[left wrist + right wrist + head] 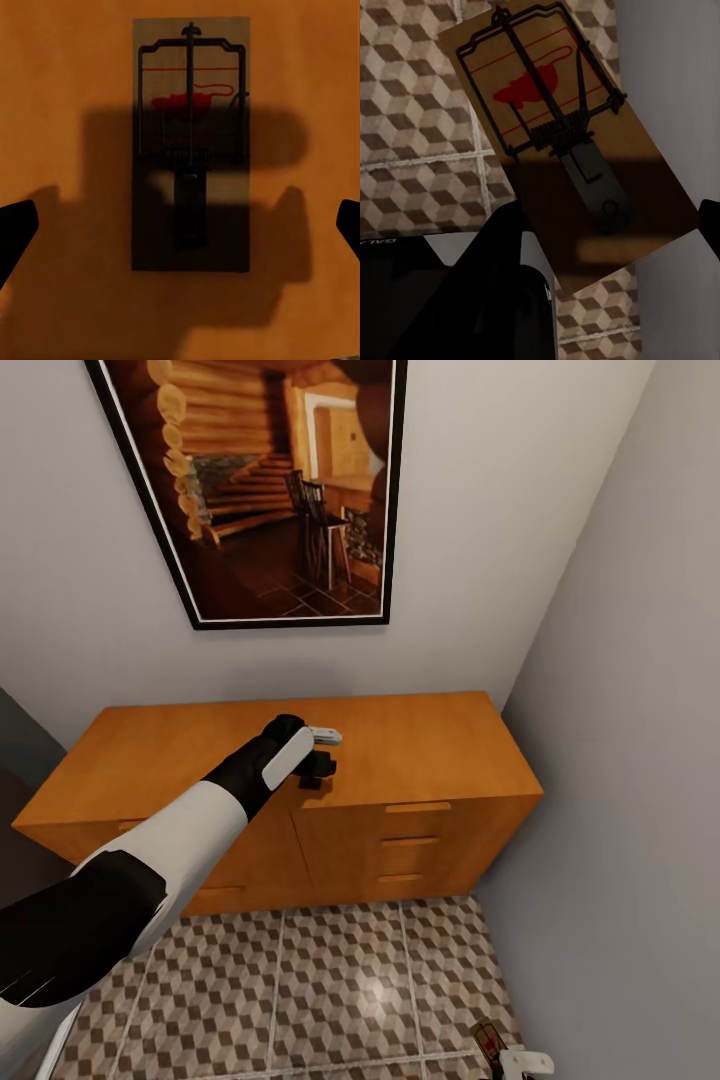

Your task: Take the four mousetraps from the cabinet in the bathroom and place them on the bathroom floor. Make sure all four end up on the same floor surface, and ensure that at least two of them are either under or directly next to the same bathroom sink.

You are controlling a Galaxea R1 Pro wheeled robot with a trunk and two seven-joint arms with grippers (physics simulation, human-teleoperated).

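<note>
The left gripper (pixel 180 225) hangs with fingers (pixel 16 225) spread wide over a mousetrap (pixel 191 146), a brown board with dark wire and red print lying flat on the cabinet (pixel 420 745). The left arm reaches forward, pointing down. The right gripper (pixel 607 247) clamps another trap (pixel 555 135) above the floor (pixel 412 112).

Left arm (pixel 190 830) outstretched, fingers (pixel 16 229) apparently spread.

One mousetrap (pixel 190 146) lies flat on the cabinet (pixel 430 745) top.
</note>
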